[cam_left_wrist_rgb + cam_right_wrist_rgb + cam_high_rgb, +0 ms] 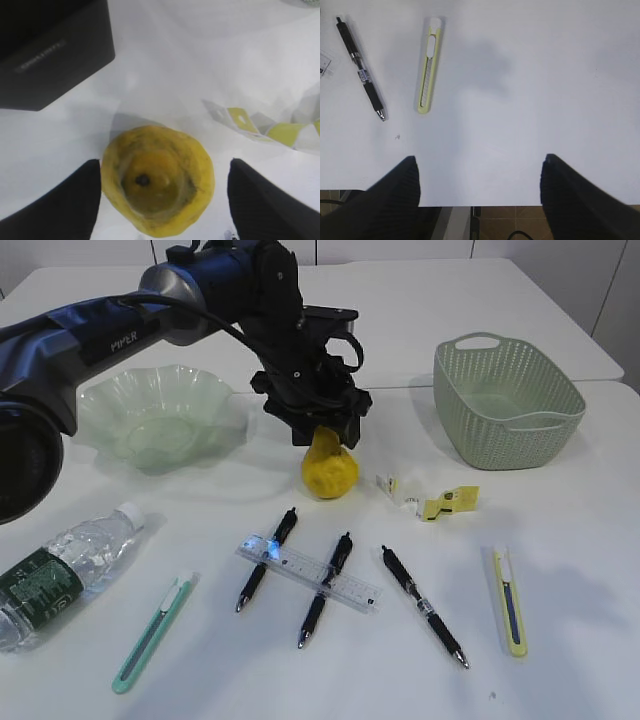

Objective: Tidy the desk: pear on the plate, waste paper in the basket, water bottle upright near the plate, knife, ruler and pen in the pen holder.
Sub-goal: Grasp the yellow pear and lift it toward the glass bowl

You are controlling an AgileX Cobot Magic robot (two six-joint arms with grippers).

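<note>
pear [157, 185], open left end effector [162, 200] astride

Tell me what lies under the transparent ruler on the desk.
The ruler lies across two black pens, which show through it and stick out on both sides. The rest beneath is bare white table. Glare near its left end hides a small patch.

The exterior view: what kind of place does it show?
Probably a lab test bench staged as a desk: plain white table, robot arm over a pear, pens and ruler laid out, wavy plate, basket.
</note>
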